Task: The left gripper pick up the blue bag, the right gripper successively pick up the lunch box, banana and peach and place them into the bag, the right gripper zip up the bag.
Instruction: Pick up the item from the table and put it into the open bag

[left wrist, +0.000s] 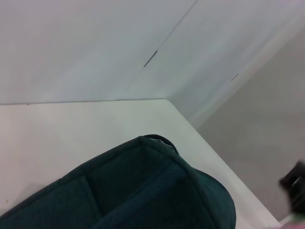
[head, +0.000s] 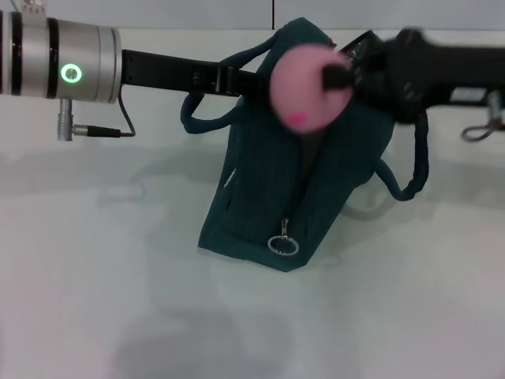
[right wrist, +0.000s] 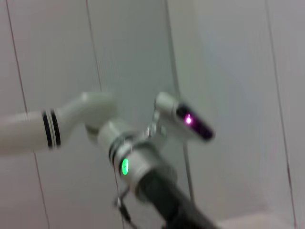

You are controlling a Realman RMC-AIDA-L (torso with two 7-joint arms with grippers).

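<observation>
From the head view: right end effector (head: pixel 335 76) reaching from the right, clamped on the peach (head: pixel 304 87), holding it just above the open top of the blue bag (head: pixel 276 205). Left end effector (head: pixel 237 79) reaching from the left at the bag's upper edge, seemingly closed on the fabric or a handle there and keeping the bag upright on the white worktop (head: pixel 95 276), though fingertips mostly hidden behind the peach and the handle. Zipper ring pull (head: pixel 283 245) hanging low on the front of the bag, zipper not yet closed. No lunch box and no banana visible on the worktop; probably inside the bag already, but not possible to confirm. So, judged as the third placing step, with the zipping left after it. Next move calling for lowering the peach straight into the opening, releasing it there, then going down to the ring pull. No readable writing; only a green ring light on the silver wrist.

From the left wrist view: the dark teal top of the blue bag (left wrist: pixel 143 191) very close, a bit of the right end effector and the peach at the right edge, with bare worktop (left wrist: pixel 71 133) and wall behind. Own fingers not shown. No label or text.

From the right wrist view: looking across at the other arm, its silver wrist with green light, and its wrist camera, carrying a small purple light. No peach, no bag visible. No writing to read.
</observation>
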